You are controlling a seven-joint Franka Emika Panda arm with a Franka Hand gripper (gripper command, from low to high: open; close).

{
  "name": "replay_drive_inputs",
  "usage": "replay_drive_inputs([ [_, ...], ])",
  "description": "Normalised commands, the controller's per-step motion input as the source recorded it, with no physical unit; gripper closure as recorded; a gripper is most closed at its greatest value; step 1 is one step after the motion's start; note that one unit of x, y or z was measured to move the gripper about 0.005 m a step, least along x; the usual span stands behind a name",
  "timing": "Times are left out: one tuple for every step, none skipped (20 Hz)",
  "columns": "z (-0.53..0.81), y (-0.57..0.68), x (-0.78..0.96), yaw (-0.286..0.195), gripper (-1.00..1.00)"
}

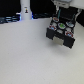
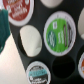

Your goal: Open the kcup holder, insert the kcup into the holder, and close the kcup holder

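pincer point(image 1: 61, 15): we cannot tell how far open | directly below it: kcup holder point(image 1: 62, 31) open | kcup point(image 2: 59, 33) seated in a slot

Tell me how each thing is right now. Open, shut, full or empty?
kcup holder: drawer open, pods showing.
kcup: seated in a round slot, green top up.
neighbouring slot: empty.
gripper: above the holder; open or shut, cannot tell.
white part of a robot arm: standing upright.
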Motion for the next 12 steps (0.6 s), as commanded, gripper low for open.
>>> replay_drive_inputs([
  [0.18,-0.56,0.50,0.046,-1.00],
  [0.16,-0.54,0.53,0.035,-1.00],
  [0.18,-0.50,0.56,0.024,-1.00],
  [0.19,-0.49,0.59,0.024,-1.00],
  [0.19,-0.44,0.63,0.014,-1.00],
  [0.19,-0.44,0.65,0.014,-1.00],
  [0.18,-0.44,0.65,0.010,-1.00],
  [0.15,-0.42,0.67,0.009,-1.00],
  [0.07,-0.38,0.70,0.013,-1.00],
  [0.05,-0.37,0.70,0.016,-1.00],
  [0.03,-0.34,0.70,0.019,-1.00],
  [0.02,-0.31,0.70,0.024,-1.00],
])
